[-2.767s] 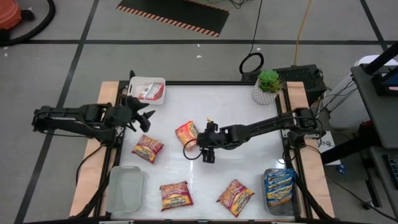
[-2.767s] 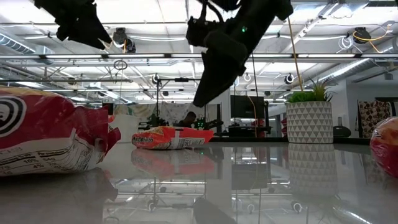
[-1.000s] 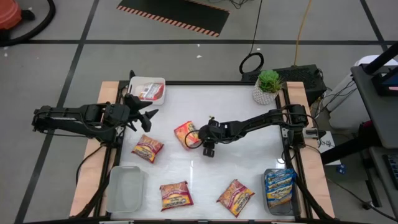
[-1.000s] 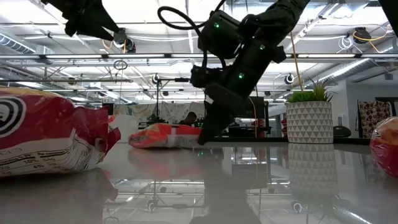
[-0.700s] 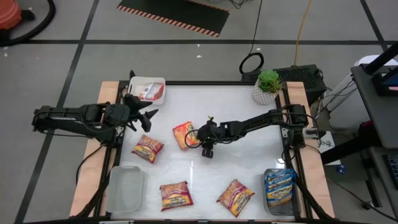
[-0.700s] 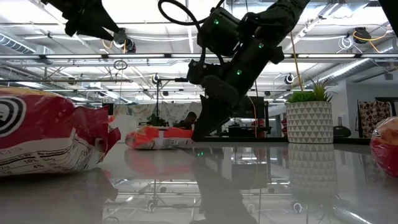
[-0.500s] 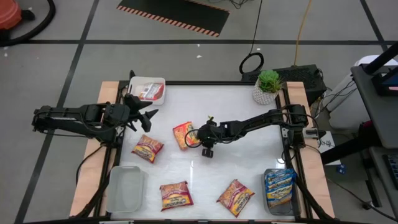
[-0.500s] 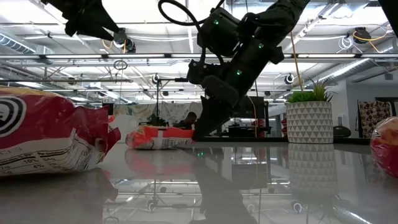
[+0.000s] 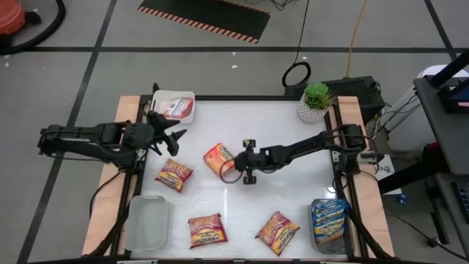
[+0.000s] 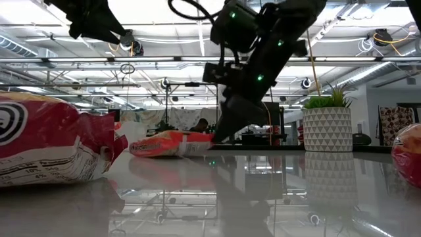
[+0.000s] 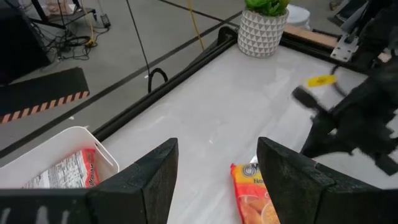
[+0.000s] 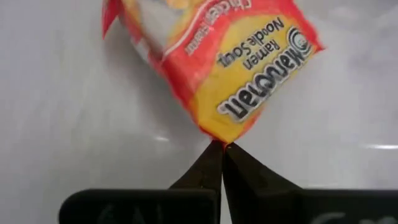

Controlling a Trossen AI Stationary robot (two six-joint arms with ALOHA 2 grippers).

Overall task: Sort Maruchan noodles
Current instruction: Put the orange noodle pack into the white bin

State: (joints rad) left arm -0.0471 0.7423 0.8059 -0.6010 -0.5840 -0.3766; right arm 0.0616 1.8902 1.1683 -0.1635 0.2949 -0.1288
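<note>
Early in sort: right hand (image 12: 221,147) pinched shut on orange packet (image 9: 219,158) corner, left hand (image 9: 170,136) part-open and idle, three loose packets (image 9: 206,229) left on surface (image 9: 278,132).

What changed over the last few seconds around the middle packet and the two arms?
The right gripper came down beside the orange-red packet in mid-table, nudged it slightly, and has shut on its corner. The left gripper stayed open near the white bin. The other loose packets stayed where they were.
</note>
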